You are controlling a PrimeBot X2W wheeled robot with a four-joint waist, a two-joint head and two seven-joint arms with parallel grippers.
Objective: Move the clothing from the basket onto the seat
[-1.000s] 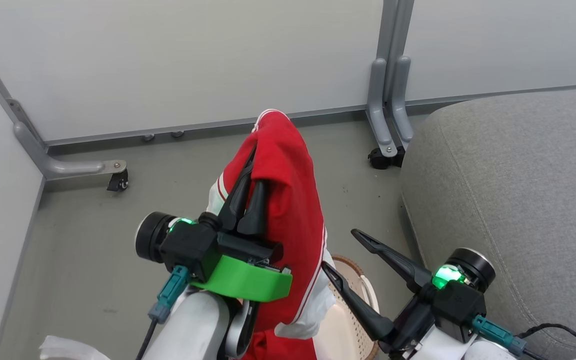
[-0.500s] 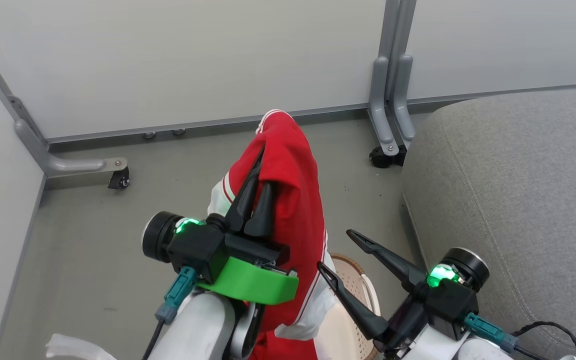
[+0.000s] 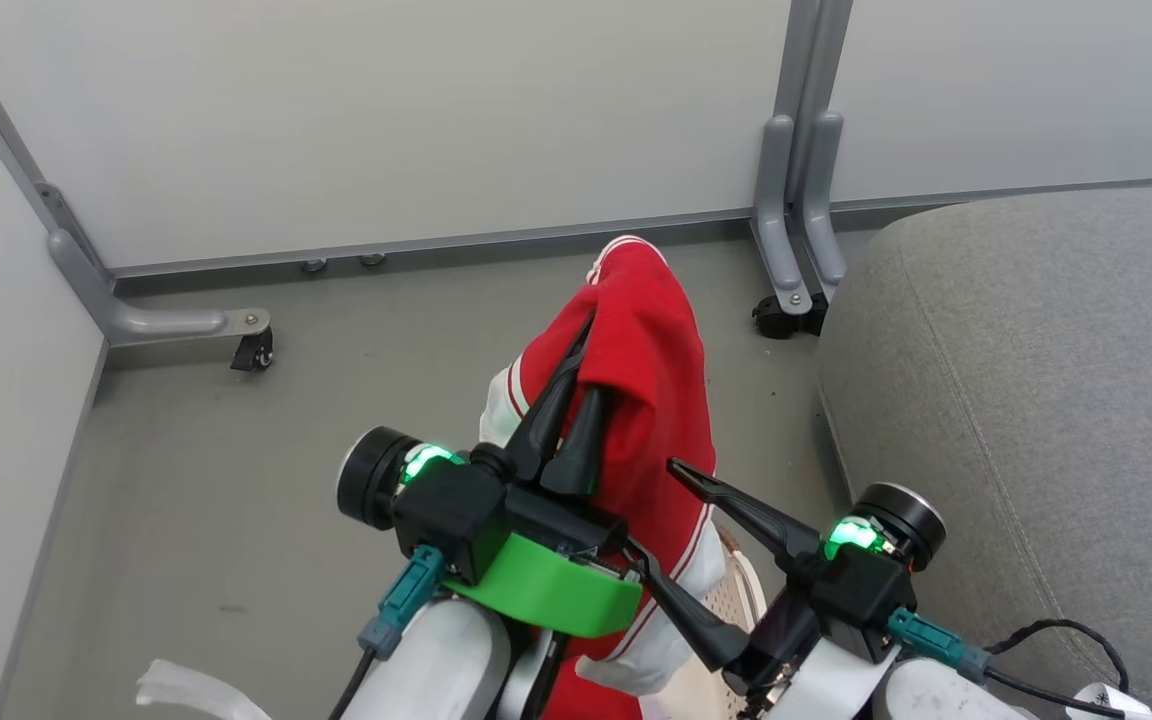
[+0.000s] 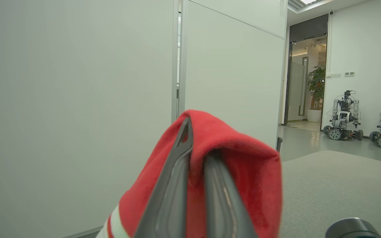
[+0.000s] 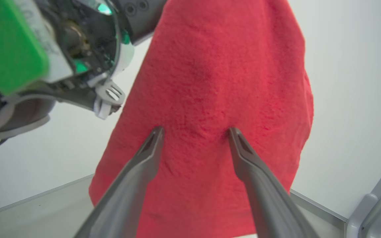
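Our left gripper (image 3: 591, 360) points up and forward from its pale forearm, both fingers pinched tight on the clothing (image 3: 656, 400). Our right gripper (image 3: 648, 505) angles in from just beside it, fingers spread wide apart, tips touching the same cloth.

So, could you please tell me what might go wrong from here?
The left gripper pinches only a fold of the clothing, so it may slip before reaching the seat. The right gripper is open, its fingers at the hanging cloth, and could snag it. Its lower end might catch the basket rim.
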